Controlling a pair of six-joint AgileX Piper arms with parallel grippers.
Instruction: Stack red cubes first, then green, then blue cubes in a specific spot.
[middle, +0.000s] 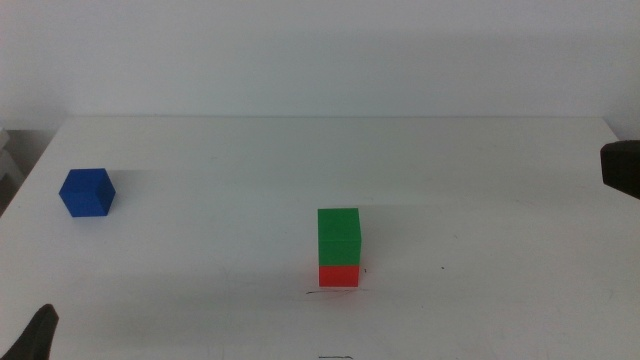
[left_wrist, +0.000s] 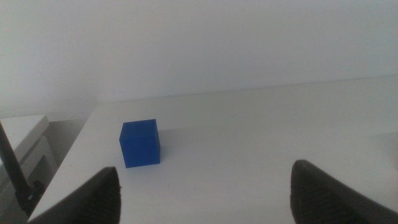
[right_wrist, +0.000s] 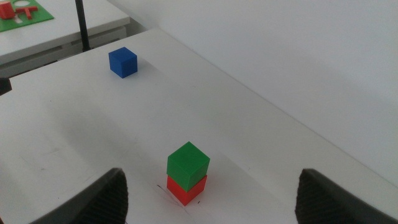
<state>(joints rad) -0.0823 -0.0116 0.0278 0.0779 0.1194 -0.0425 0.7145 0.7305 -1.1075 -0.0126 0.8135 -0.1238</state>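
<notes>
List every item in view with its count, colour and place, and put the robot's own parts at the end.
green cube: one, green, sitting on top of the red cube, near the table's front centre.
red cube: one, red, bottom of the stack, resting on the table.
blue cube: one, deep blue, alone on the table's far left side, apart from the stack.
table: one, white, carrying all three cubes.
side table: one, pale, beyond the main table in the right wrist view, with small red and green items on it, too small to identify.
left gripper: one, dark, jaws open, aimed at the blue cube from short of it.
right gripper: one, dark, jaws open, above the table on the stack's near side.
</notes>
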